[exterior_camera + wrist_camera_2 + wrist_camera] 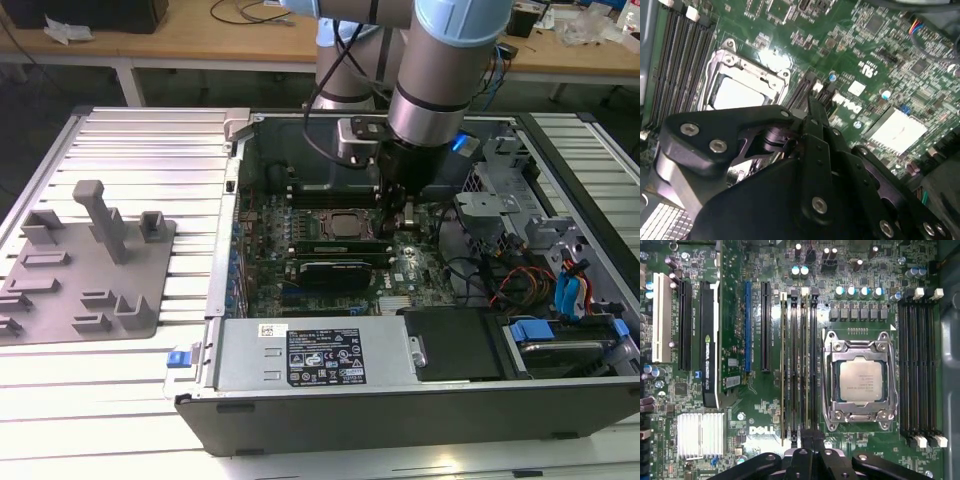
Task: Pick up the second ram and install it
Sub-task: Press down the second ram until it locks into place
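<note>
The second ram (803,365) stands edge-on in a black slot beside the CPU socket (860,380), and looks seated in it. My gripper (807,436) is shut, its fingertips together right over one end of that stick; whether they touch it I cannot tell. Another thin stick (784,370) stands in a slot two places over. In the exterior view my gripper (398,222) reaches down into the open computer case, at the end of the ram sticks (335,244). In the second wrist view my gripper (812,106) points down at the slot ends next to the socket (740,90).
A black expansion card (710,340) stands upright past the blue slot (747,325). Several empty slots (917,370) run on the socket's other side. The case wall (230,250), power supply (310,355) and drive cage with cables (540,260) hem the board in. A grey fixture (85,260) lies outside.
</note>
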You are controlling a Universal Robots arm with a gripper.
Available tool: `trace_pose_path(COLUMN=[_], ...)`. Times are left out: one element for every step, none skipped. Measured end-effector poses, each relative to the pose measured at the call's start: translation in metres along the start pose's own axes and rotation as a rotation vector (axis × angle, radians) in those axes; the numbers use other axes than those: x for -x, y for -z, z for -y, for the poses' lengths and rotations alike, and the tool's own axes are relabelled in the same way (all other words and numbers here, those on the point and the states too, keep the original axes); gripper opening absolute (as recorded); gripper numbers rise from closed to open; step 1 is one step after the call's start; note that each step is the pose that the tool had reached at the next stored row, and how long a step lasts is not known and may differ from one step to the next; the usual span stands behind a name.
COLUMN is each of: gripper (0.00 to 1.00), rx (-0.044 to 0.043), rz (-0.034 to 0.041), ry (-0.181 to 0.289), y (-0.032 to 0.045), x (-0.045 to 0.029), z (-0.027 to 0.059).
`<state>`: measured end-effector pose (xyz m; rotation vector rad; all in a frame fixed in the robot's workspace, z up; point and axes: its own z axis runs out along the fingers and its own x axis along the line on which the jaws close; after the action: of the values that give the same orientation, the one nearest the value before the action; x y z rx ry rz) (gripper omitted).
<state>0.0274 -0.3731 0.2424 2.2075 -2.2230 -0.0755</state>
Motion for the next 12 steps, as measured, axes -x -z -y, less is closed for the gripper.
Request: trace_pose_path(gripper=[0.08, 0.08, 0.08, 0.08, 0.08, 0.08, 0.08, 0.08, 0.08, 0.08, 0.08, 0.08], rx=[0.0000, -0.0001, 0.0000, 0.0000, -0.0001, -0.0002, -0.0001, -0.0001, -0.0001, -0.0001, -0.0001, -0.0001], rz=[0.0000, 0.0002, 0.0001, -0.0001, 0.0002, 0.0003, 0.0002, 0.0001, 0.0001, 0.0003, 0.0002, 0.0001], ry=[0.000, 0.000, 0.000, 0.000, 0.000, 0.000, 0.000, 0.000, 0.000, 0.000, 0.000, 0.000], y=[-0.0005, -0.0011, -0.0016, -0.0020, -0.0029, -0.0036, -0.0038, -0.0041, -0.0046, -0.0049, -0.0049, -0.0049], x=[-0.0001, -0.0001, -0.0003, -0.0003, -0.0004, -0.0004, -0.0005, -0.0005, -0.0006, -0.0006, -0.0006, -0.0006], z=[-0.0081, -0.0161, -0.0259, -0.0359, -0.0471, -0.0570, -0.0610, -0.0653, -0.0737, -0.0768, -0.0769, -0.0770])
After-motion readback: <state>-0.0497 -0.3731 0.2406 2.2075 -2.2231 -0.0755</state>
